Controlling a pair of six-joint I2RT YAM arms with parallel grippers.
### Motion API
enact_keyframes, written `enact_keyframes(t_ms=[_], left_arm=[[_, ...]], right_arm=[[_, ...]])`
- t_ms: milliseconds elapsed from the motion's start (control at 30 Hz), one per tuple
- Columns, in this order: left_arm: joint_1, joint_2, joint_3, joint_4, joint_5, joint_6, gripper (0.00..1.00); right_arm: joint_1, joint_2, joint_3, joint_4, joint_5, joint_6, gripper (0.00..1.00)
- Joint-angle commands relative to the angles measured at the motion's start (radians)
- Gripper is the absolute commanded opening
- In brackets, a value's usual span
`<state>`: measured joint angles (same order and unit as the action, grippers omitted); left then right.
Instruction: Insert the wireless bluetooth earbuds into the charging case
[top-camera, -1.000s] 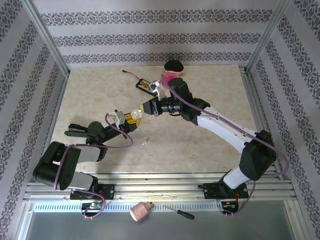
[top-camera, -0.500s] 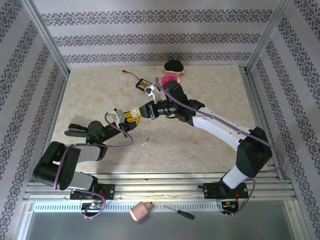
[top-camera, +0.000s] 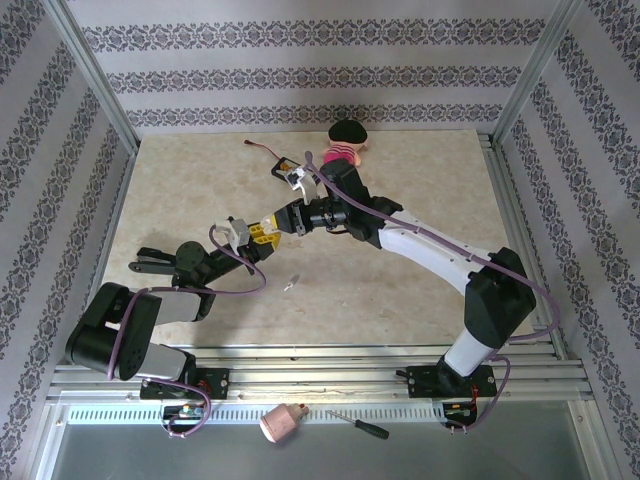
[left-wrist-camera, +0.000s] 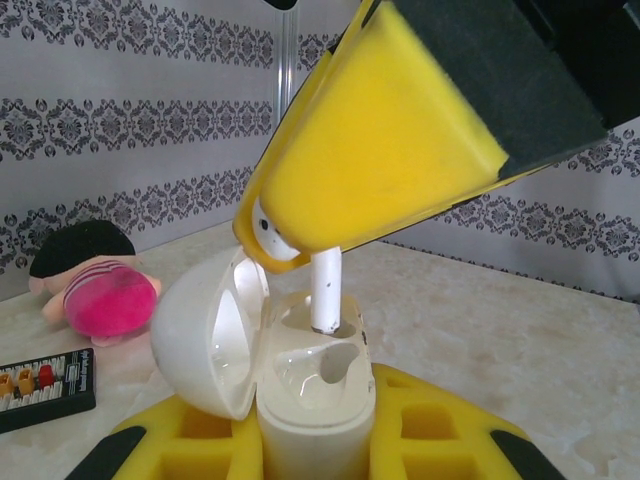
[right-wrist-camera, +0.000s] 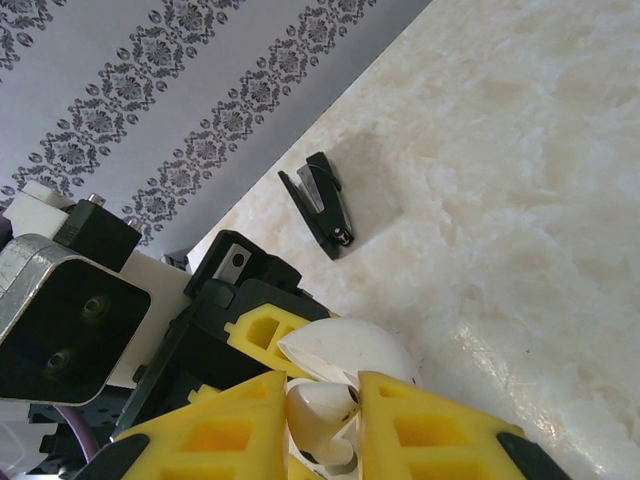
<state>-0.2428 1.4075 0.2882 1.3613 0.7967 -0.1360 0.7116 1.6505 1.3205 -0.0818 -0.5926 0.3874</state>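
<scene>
Here, earbud (left-wrist-camera: 324, 290) in right hand (right-wrist-camera: 322, 412)

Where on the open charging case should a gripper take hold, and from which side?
Probably the lower body of the charging case, from beneath: it stands upright, its lid is swung open and its sockets face up, so the top should stay clear.

The right gripper (top-camera: 279, 222) has swung leftward, bringing its earbud (left-wrist-camera: 324, 290) to the open charging case (left-wrist-camera: 315, 400).
</scene>
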Motion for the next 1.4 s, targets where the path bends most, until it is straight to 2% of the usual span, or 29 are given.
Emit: enact_keyframes(t_ms=[0,267,467,633,867,1233,1367], left_arm=[[-0.013,-0.019,-0.001,0.067,0.022,0.012,0.02],[-0.015,-0.027,-0.003,0.067,-0.067,0.009,0.02],[-0.014,-0.024,0.008,0.067,-0.070,0.009,0.02],[-0.014,-0.027,0.007,0.067,-0.050,0.006,0.02],[-0.013,-0.022,0.011,0.066,-0.053,0.010,0.02],[-0.014,-0.003,0.015,0.067,-0.056,0.017,0.02],[-0.014,0.001,0.014,0.067,-0.056,0.019,0.02]], right_arm=[[0.014,0.026,0.022,0.012,0.005,-0.007,0.21],[0.027,0.027,0.022,-0.029,0.010,-0.033,0.21],[0.030,0.028,0.008,-0.029,0.036,-0.036,0.22],[0.033,0.040,0.021,-0.059,0.108,-0.049,0.22],[0.043,0.045,0.042,-0.087,0.142,-0.060,0.32],[0.038,-0.025,0.046,-0.119,0.205,-0.092,0.41],[0.043,-0.035,0.054,-0.144,0.230,-0.107,0.50]])
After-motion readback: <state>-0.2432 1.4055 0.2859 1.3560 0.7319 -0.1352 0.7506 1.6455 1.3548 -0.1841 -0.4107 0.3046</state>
